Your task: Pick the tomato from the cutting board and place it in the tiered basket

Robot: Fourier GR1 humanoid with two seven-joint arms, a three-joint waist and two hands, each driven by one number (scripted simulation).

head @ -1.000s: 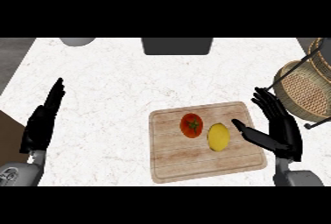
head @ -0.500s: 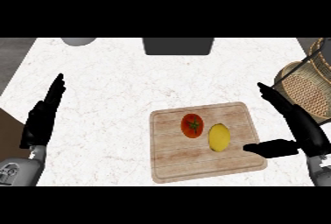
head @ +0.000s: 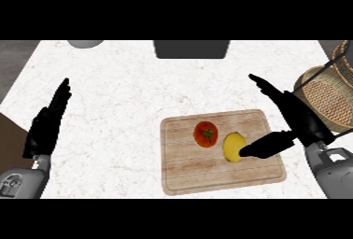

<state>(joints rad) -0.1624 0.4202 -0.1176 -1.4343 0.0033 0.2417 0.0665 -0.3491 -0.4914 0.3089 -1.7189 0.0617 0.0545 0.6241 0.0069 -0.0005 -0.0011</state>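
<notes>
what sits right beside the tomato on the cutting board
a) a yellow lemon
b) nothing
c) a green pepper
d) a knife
a: a yellow lemon lies just right of the red tomato on the cutting board, with the right hand's thumb at its edge.

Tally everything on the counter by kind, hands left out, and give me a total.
Tomato: 1
Yellow fruit: 1
Cutting board: 1
Tiered basket: 1
Grey round object at the far edge: 1
Dark rectangular object at the far edge: 1
Total: 6
</notes>
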